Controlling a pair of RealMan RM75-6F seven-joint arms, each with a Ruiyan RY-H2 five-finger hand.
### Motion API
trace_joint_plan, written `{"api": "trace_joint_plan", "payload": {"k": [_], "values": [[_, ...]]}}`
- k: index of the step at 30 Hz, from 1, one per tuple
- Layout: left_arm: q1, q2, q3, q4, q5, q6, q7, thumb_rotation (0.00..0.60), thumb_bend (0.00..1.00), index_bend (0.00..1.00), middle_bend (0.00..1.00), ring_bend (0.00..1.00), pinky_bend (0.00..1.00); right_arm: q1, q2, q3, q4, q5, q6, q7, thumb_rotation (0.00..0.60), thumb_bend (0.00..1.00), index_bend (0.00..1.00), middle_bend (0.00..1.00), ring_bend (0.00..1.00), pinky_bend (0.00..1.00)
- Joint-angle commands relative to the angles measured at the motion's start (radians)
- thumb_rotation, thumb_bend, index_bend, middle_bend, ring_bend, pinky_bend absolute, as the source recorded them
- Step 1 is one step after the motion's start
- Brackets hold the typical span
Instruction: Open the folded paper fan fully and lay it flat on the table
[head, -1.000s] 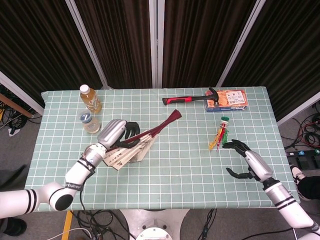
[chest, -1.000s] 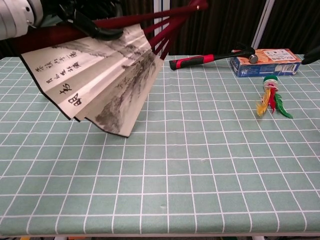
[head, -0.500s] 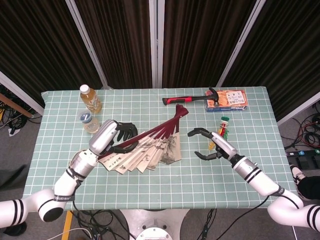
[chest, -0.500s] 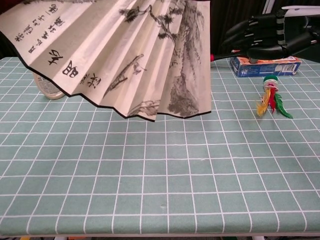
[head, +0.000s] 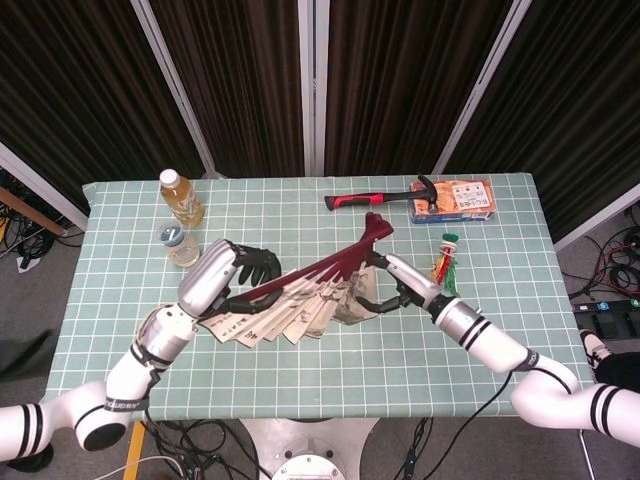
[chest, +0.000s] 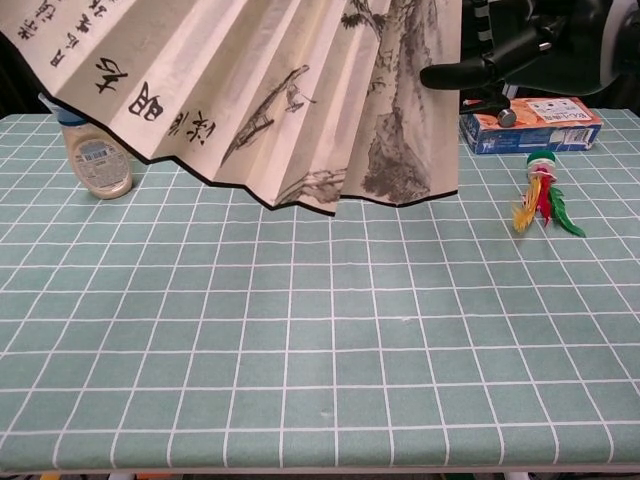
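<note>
Paper fan (head: 300, 305) is half spread, held up off the counter (head: 330, 370). Your left hand (head: 225, 275) grips the dark ribs w/ fingers wrapped; right hand (head: 392, 285) fingers pinch the far edge. Pull right slowly, keep left still, then lower flat.

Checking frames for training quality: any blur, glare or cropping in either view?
Head view: sharp, evenly lit, no glare. Chest view: the painted paper fan fills the top and is cut off by the frame; the black right hand looks soft; the green grid tablecloth stays crisp.
</note>
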Motion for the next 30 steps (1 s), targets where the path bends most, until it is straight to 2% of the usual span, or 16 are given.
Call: {"api": "trace_joint_plan", "payload": {"k": [1,5,10,12,18,25,30], "values": [[0.001,-0.001,-0.003,-0.004,0.001,0.000,0.004,0.600,0.38,0.59,0.72,0.71,0.77,0.044,-0.007,0.012,-0.005,0.012,-0.047,0.009,0.600,0.32,0.37,0.24,0.08,0.07],[0.002,-0.002,-0.006,-0.005,-0.001,-0.002,0.009,0.600,0.38,0.59,0.72,0.71,0.76,0.073,-0.025,0.024,-0.009,0.038,-0.066,-0.026,0.600,0.36,0.47,0.27,0.12,0.07],[0.015,0.010,0.006,0.009,0.000,-0.006,0.013,0.600,0.38,0.59,0.72,0.71,0.76,0.078,-0.037,0.036,-0.006,0.114,-0.050,-0.160,0.600,0.54,0.70,0.37,0.20,0.08],[0.023,0.019,0.014,0.021,-0.002,-0.009,0.015,0.600,0.38,0.59,0.72,0.71,0.76,0.070,-0.042,0.036,-0.008,0.155,-0.029,-0.238,0.600,0.59,0.74,0.39,0.22,0.08],[0.042,0.030,0.042,0.078,0.006,-0.012,0.084,0.600,0.38,0.60,0.72,0.71,0.76,0.032,-0.042,0.025,-0.016,0.218,0.074,-0.466,0.600,0.62,0.76,0.39,0.22,0.08],[0.056,-0.014,0.067,0.187,0.039,0.019,0.251,0.600,0.38,0.60,0.72,0.71,0.75,-0.027,-0.092,-0.003,0.013,0.213,0.309,-0.896,0.600,0.62,0.76,0.39,0.22,0.08],[0.059,-0.060,0.087,0.256,0.077,0.040,0.385,0.600,0.38,0.60,0.72,0.70,0.75,-0.058,-0.143,-0.013,0.063,0.173,0.417,-1.042,0.600,0.62,0.76,0.39,0.22,0.08]]}}
